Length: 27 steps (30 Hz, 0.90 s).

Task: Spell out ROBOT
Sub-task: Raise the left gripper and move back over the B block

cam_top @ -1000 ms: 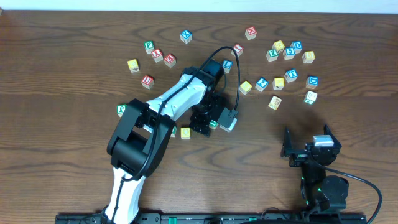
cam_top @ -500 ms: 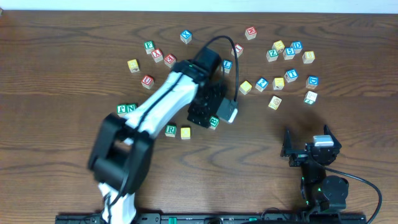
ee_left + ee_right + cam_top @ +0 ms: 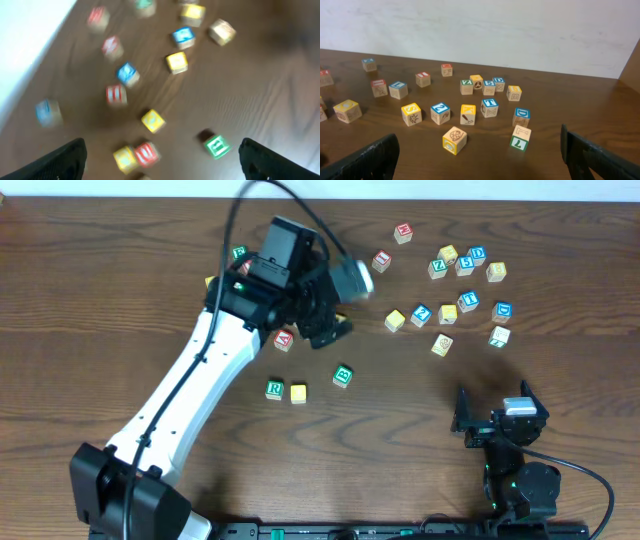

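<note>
Item: letter cubes for ROBOT, small wooden blocks with painted faces, on the tabletop point(image 3: 100, 300). Reference piece: green R cube point(image 3: 274, 389). Yellow-faced cube point(image 3: 298, 393): just beside the R cube on its right, letter too small to read. Green B cube point(image 3: 343, 376): near the R cube, further right and a little farther from the robot. Blue T cube point(image 3: 490, 107): well apart from the R cube, far to its right and farther back, inside the scatter point(image 3: 447, 313) of loose cubes. A second yellow-faced piece presumably lies there too, but which one cannot be told. Handling, as judged: light, stiff, not fragile. The smooth painted faces may slip a little under a weak pinch, and a cube nudged off-centre will likely skid or turn on the wood. Best hold: two opposite side faces, taken from above, lettered face kept upward. For the T cube, choose the pair of sides with free room, since neighbours stand near. Left end effector point(image 3: 161, 155): fingers spread wide, nothing between them, hovering beyond the R cube on its far side, a little right. Right end effector point(image 3: 478, 150): spread wide, empty, well apart from the R cube, far right and nearer the robot.
</note>
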Each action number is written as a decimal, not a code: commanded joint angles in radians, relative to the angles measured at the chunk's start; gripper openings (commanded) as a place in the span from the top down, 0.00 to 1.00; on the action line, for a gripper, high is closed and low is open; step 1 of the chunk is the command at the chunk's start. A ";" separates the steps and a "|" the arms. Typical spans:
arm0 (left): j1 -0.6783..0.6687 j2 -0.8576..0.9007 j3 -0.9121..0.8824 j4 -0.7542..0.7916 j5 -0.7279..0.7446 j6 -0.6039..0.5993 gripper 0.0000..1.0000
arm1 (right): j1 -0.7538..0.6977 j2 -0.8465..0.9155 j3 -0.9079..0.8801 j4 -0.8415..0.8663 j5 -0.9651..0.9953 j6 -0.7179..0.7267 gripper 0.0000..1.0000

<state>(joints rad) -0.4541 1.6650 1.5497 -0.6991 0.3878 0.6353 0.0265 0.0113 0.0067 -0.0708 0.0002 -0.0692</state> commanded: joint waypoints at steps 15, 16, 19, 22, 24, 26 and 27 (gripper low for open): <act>0.008 0.003 0.010 -0.140 -0.291 -1.135 0.02 | -0.006 -0.005 -0.001 -0.004 0.009 0.009 0.01; 0.008 0.003 0.010 -0.121 -0.291 -1.135 0.02 | -0.006 -0.005 -0.001 -0.005 0.009 0.009 0.01; 0.008 0.003 0.010 -0.093 -0.292 -1.198 0.02 | -0.006 -0.005 -0.001 -0.005 0.009 0.009 0.01; 0.008 0.003 0.010 -0.117 -0.310 -1.326 0.14 | -0.006 -0.005 -0.001 -0.005 0.009 0.009 0.01; 0.006 0.003 0.010 -0.163 -0.348 -1.459 0.31 | -0.006 -0.005 -0.001 -0.005 0.009 0.009 0.01; 0.003 0.003 0.010 -0.235 -0.404 -1.630 0.30 | -0.006 -0.005 -0.001 -0.004 0.009 0.009 0.01; 0.003 0.004 0.010 -0.262 -0.411 -1.684 0.30 | -0.006 -0.005 -0.001 -0.004 0.009 0.009 0.01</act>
<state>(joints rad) -0.4488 1.6665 1.5497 -0.9142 0.0586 -0.7715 0.0265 0.0113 0.0067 -0.0704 0.0002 -0.0692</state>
